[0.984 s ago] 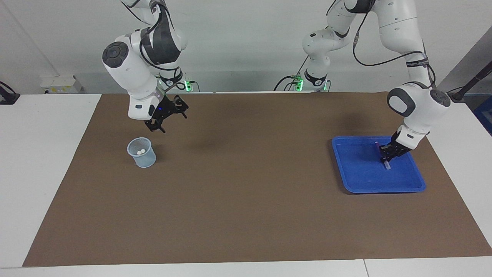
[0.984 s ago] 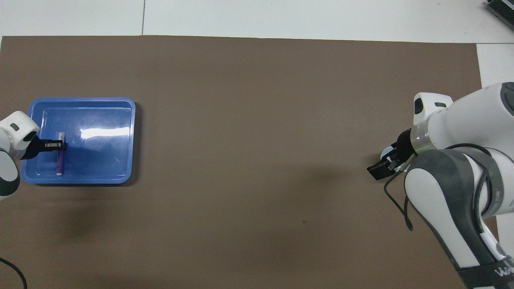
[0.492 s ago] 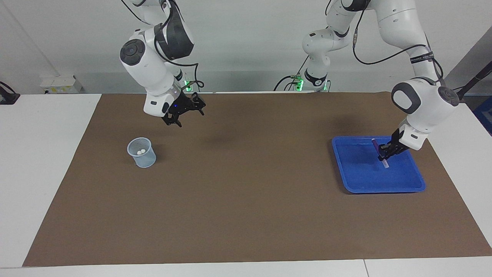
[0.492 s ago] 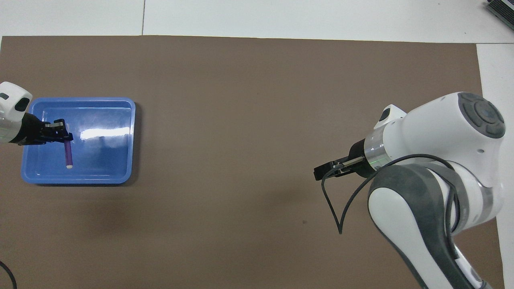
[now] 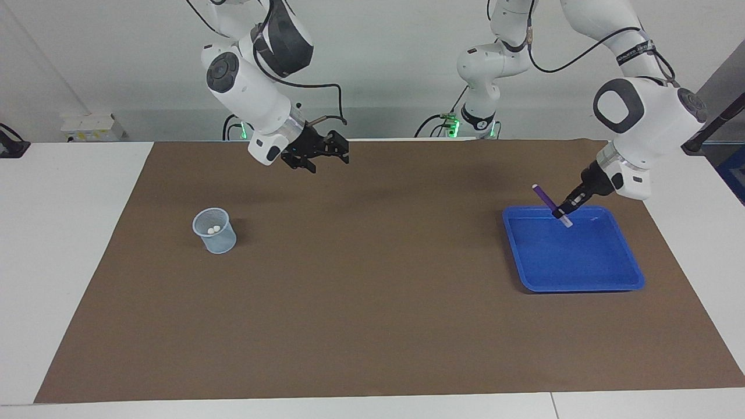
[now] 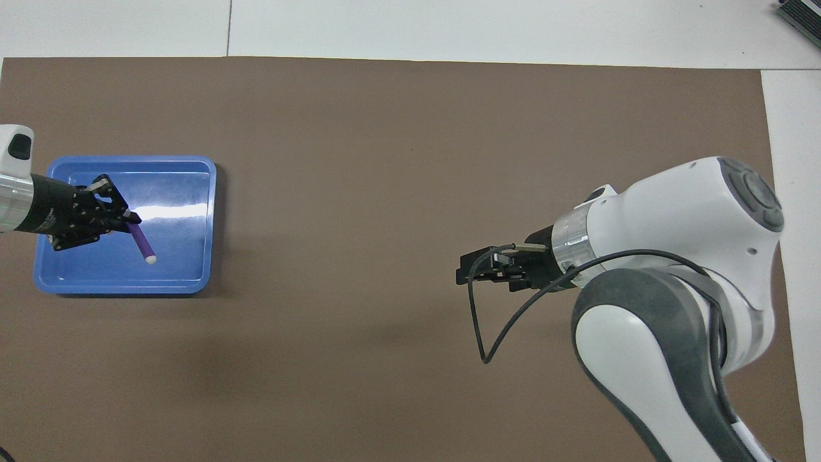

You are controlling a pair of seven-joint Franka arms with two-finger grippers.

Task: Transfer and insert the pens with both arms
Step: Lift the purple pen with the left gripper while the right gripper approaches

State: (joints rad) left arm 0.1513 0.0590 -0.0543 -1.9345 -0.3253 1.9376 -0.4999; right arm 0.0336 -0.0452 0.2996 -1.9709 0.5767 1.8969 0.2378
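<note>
My left gripper (image 5: 562, 212) is shut on the purple pen (image 5: 543, 197) and holds it tilted in the air over the blue tray (image 5: 582, 276). The pen's whitish end pokes out below the fingers. In the overhead view this gripper (image 6: 127, 217) and the pen (image 6: 142, 241) are over the tray (image 6: 183, 273). My right gripper (image 5: 329, 159) is open and empty, high over the mat near the robots' edge; it also shows in the overhead view (image 6: 464, 273). Two whitish pen ends show inside the cup; I cannot tell their body colours.
A pale blue mesh cup (image 5: 215, 231) stands on the brown mat (image 5: 372, 302) toward the right arm's end; the right arm hides it in the overhead view. The tray lies toward the left arm's end.
My left gripper has lifted the purple pen off the tray floor and tilted it. My right gripper has swung from over the cup toward the table's middle, rising.
</note>
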